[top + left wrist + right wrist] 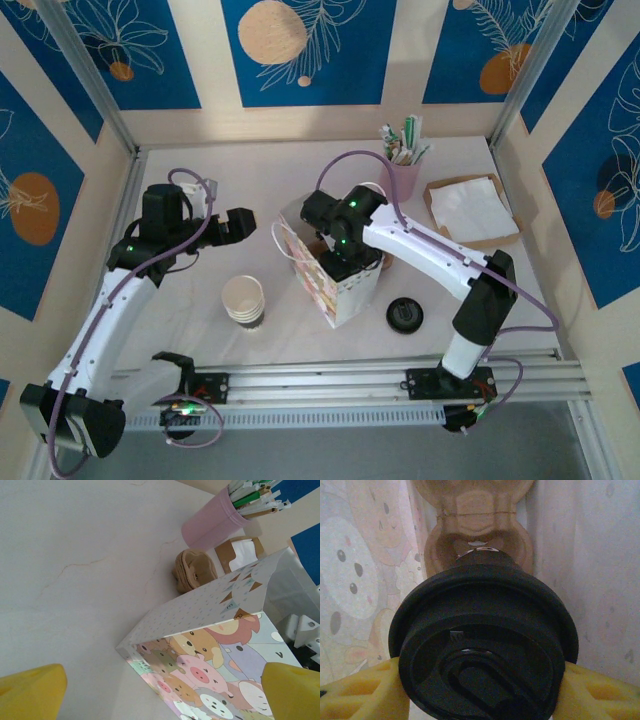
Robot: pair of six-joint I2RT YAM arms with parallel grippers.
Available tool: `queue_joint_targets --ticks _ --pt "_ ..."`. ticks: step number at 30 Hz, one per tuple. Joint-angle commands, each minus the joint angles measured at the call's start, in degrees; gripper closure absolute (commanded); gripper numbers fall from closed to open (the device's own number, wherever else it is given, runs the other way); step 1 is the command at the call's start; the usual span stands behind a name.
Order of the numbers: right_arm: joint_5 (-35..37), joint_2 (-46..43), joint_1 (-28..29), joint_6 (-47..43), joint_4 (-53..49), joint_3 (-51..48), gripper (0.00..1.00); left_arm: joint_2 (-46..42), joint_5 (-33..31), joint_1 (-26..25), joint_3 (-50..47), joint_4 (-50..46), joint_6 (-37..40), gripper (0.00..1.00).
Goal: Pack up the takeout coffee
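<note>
Black plastic caps the takeout coffee point(485, 645), which is clamped at its lid by the right gripper point(480, 692) and held inside the cartoon-printed paper bag point(335, 285), above a moulded cardboard cup carrier point(477, 510), presumably for seating there. The left gripper point(161, 692) is seen spread wide beside the bag.

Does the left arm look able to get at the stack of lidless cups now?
Probably yes: the left fingers stand open and empty, nothing lies between them and the cup stack, and the bag stands off to the side.
</note>
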Motion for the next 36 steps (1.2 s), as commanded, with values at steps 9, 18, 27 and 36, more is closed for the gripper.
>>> queue_joint_targets --ticks 9,18,27,36 --pt "-1.8 0.4 -0.2 0.7 -2.2 1.7 0.39 -0.9 -0.2 0.6 -0.5 0.0 0.4 0.0" --pt "-2.1 0.8 -0.3 0.8 -2.3 1.7 0.39 -0.9 -0.2 0.6 -0.2 0.1 0.4 0.0" --pt "-2.6 0.1 -0.3 -0.1 -0.5 0.9 0.39 -1.3 0.3 0.6 -0.3 0.5 0.4 0.0" --pt "-3.5 0.2 -0.8 -0.5 0.7 -0.1 0.39 -7.4 3.1 0.6 -1.0 4.5 1.2 0.0"
